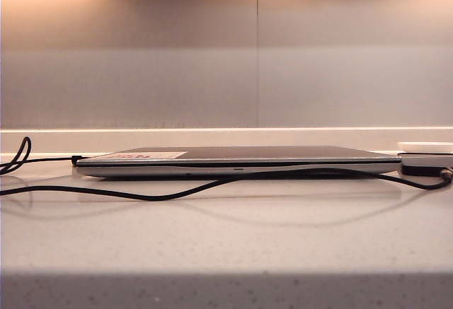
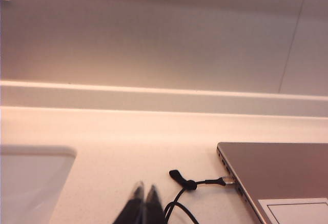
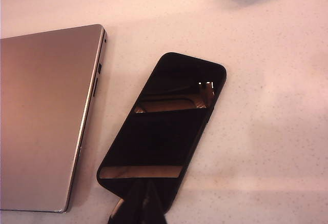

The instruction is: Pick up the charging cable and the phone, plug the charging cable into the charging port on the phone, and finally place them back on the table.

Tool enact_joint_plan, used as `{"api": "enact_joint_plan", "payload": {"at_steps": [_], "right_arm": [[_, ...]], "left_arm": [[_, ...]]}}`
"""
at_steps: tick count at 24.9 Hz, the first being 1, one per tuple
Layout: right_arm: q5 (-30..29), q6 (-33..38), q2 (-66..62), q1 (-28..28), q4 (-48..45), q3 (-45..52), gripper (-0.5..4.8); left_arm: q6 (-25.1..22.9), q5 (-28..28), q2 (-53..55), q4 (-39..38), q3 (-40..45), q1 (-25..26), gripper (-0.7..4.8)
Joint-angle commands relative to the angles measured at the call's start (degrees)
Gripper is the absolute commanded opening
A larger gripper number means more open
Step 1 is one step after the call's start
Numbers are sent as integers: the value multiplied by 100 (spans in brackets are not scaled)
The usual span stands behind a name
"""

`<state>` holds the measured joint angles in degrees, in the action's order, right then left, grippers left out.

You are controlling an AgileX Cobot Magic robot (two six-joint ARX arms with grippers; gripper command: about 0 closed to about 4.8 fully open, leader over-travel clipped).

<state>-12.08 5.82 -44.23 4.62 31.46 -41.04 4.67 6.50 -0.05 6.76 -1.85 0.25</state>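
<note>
Lying flat on the table (image 3: 277, 111) beside the laptop (image 3: 46, 111), the phone (image 3: 164, 131) is below the right gripper (image 3: 143, 203), whose fingers are pressing together. Left gripper (image 2: 144, 203), likewise closed, is hovering near a cable (image 2: 197, 184) plugged into the laptop.

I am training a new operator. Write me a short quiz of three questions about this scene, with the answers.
1. True or false: the phone lies on top of the laptop.
2. The left tool, over the table near the laptop's side, is: A) wide open; B) shut, holding nothing; C) shut on the phone.
3. Fill in: the right tool, shut, is at one short end of the ____.

Key
1. False: it lies flat on the table beside the laptop.
2. B
3. phone
</note>
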Motion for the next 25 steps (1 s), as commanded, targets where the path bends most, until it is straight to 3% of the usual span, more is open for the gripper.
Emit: {"api": "enact_joint_plan", "payload": {"at_steps": [1,6,12,25], "right_arm": [[-2,11,11,-9,-83,-26,-1],[-2,11,11,-7,-85,-26,-1],[-2,11,11,-7,-85,-26,-1],[-2,11,11,-7,-85,-26,-1]], "left_arm": [[-22,17,15,199,136,-2,-6],[-304,17,15,83,133,-4,-6],[-299,17,15,-367,133,-2,-6],[-269,17,15,-372,133,-4,-6]]}}
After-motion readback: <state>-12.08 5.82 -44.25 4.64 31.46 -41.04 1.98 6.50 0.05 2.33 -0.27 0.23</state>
